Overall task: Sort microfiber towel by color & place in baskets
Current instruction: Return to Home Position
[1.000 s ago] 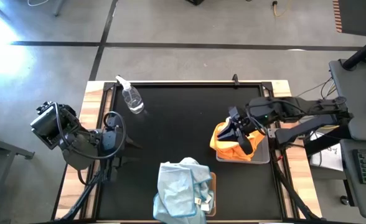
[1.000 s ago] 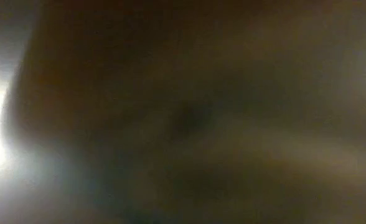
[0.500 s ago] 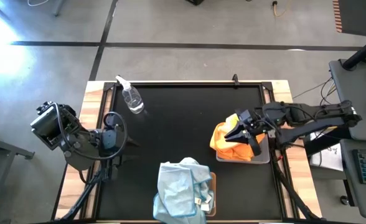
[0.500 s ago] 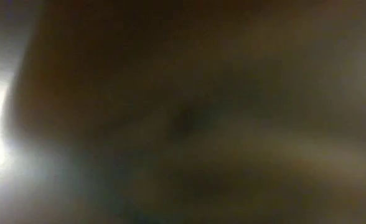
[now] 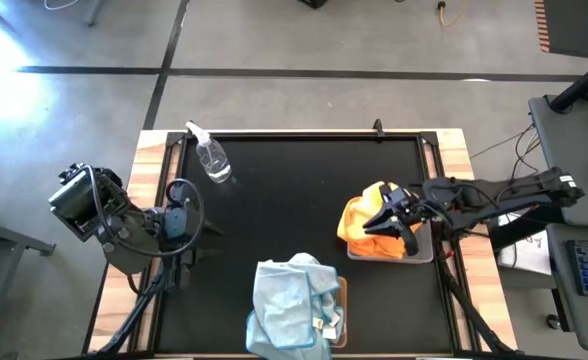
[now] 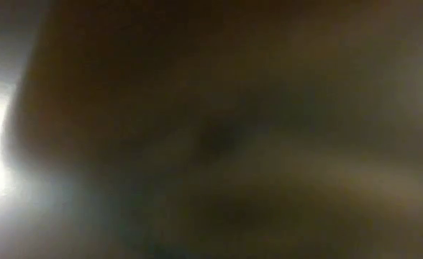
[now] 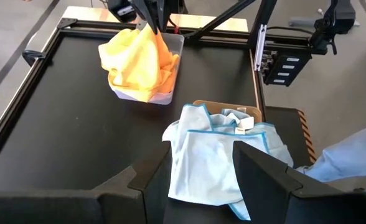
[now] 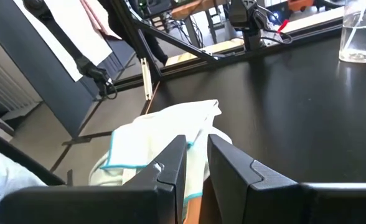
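Orange microfiber towels [image 5: 359, 228] are heaped in the light grey basket [image 5: 424, 256] at the table's right. My right gripper [image 5: 377, 216] hangs over them, shut and empty. Pale blue towels [image 5: 292, 302] lie piled over the tan basket [image 5: 342, 290] at the near edge, spilling onto the mat. My left gripper [image 7: 198, 180] waits open, raised over the table's left edge, with nothing between its fingers. The low view is dark and shows nothing. My right gripper holds nothing between its two fingers. They reach in from the table's right side, slanting a little down. The orange cloth lies below the fingers, heaped in the grey basket [image 7: 170, 93].
A clear spray bottle [image 5: 211, 158] lies at the table's far left. The black mat [image 5: 294, 200] is bare between the bottle and the two baskets. Frame rails and cables run along the table's right edge [image 5: 452, 200].
My right gripper has sunk toward the grey basket and drawn back a little toward the table's right edge, still shut and empty. The orange heap has stayed in the basket.
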